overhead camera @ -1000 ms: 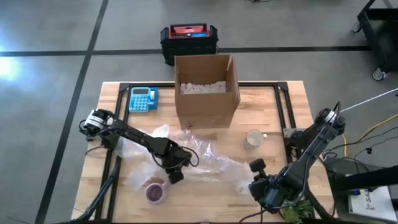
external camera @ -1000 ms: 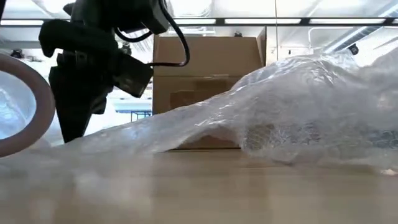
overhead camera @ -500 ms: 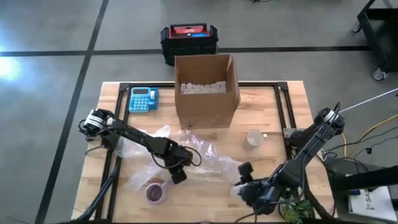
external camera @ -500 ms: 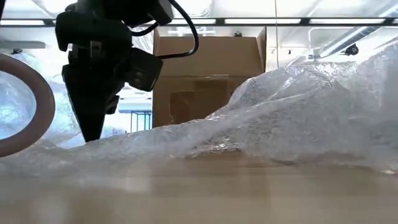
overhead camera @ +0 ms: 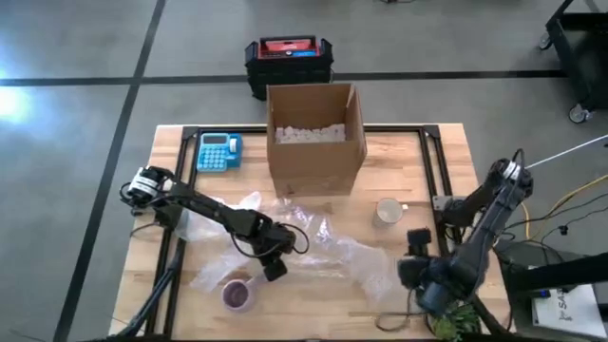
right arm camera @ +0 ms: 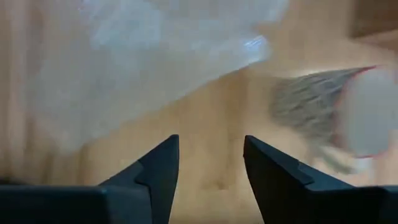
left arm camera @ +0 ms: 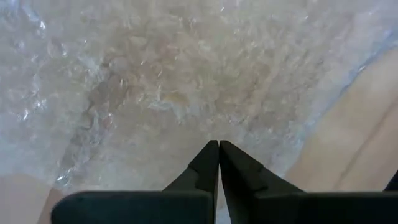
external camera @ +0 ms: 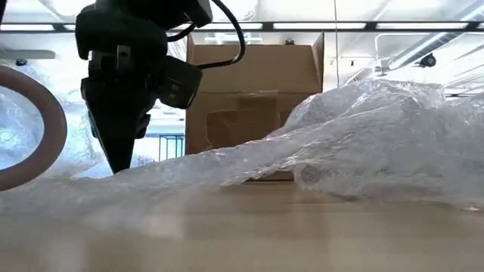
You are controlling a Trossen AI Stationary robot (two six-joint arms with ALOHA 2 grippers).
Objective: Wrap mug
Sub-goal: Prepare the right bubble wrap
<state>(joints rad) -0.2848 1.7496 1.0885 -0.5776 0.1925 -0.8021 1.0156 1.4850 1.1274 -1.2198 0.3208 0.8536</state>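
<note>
bubble wrap (overhead camera: 313, 249) is pinned mid-table by the closed left gripper (overhead camera: 274, 269).
mug (overhead camera: 388, 211) is left standing beside it, uncovered; right gripper (right arm camera: 208, 163) is held open nearby.

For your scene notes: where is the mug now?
In the high view the mug stands on the table's right half, just right of the box and beyond the bubble wrap.

Worktop (overhead camera: 399, 161): pale wood grain with a black frame. Bubble wrap (overhead camera: 313, 249): clear, dimpled, glinting white. Mug (overhead camera: 388, 211): pale cream. Cardboard box (overhead camera: 316, 152): plain brown, with white filling. Calculator (overhead camera: 218, 152): bright blue. Tape roll (overhead camera: 237, 293): dark maroon. Case (overhead camera: 288, 57) on the grey floor: black, red-topped. Both arms: black.
</note>
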